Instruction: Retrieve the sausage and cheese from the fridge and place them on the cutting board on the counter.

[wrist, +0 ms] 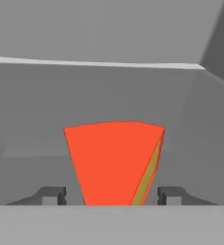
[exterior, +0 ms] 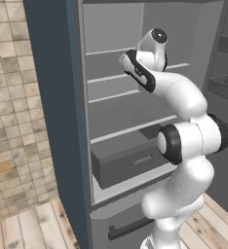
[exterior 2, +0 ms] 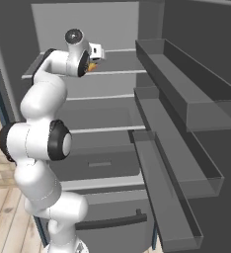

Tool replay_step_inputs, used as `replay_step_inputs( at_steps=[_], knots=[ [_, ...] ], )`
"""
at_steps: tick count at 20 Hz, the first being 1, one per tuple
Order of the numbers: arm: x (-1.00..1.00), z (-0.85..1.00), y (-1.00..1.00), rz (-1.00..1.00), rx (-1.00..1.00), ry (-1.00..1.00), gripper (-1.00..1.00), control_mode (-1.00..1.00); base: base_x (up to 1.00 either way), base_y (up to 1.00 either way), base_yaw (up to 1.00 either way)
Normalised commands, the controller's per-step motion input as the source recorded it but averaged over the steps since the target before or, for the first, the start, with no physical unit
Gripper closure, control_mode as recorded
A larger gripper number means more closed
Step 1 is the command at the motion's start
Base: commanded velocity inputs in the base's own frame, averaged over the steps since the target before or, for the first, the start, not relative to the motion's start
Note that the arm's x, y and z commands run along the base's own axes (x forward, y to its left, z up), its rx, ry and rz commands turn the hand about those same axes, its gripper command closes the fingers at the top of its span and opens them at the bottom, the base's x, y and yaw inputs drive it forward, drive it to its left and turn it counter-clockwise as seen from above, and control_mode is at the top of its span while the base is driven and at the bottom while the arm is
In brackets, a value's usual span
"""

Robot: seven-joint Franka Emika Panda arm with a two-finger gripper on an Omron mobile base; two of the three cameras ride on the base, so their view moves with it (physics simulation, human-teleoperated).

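Observation:
The cheese (wrist: 114,160), a wedge with a red-orange face and a yellow edge, stands on a grey shelf inside the open fridge (exterior: 52,97). In the hand view my gripper (wrist: 112,196) straddles it: one dark fingertip sits on each side, each with a small gap to the wedge, so the jaws are open around it. From the right base view a bit of orange cheese (exterior 2: 91,65) shows at the gripper (exterior 2: 95,60), which reaches onto the upper shelf. The sausage, the cutting board and the counter are out of view.
Grey fridge shelves (exterior 2: 102,129) lie below the hand, with a drawer (exterior: 130,163) under them. The open door's deep bins (exterior 2: 186,99) stand close on the right. A tiled wall (exterior: 9,97) and wooden floor (exterior: 23,228) lie to the left.

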Motion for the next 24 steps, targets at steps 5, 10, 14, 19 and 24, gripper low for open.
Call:
replay_step_inputs(
  at_steps=[5,10,14,19,24],
  knots=[
    [0.00,-0.35,0.29,-0.03,0.01,0.00,1.00,-1.00,0.00,0.00,0.00],
    [-0.05,-0.03,0.15,0.00,0.03,-0.04,1.00,-1.00,0.00,0.00,0.00],
    [-0.50,0.07,0.00,0.00,0.05,-0.09,1.00,-1.00,0.00,0.00,0.00],
    [-0.97,0.12,-0.14,0.00,0.06,-0.05,1.00,-1.00,0.00,0.00,0.00],
    [-1.00,0.16,-0.27,-0.04,0.09,-0.01,1.00,-1.00,0.00,0.00,0.00]
  ],
)
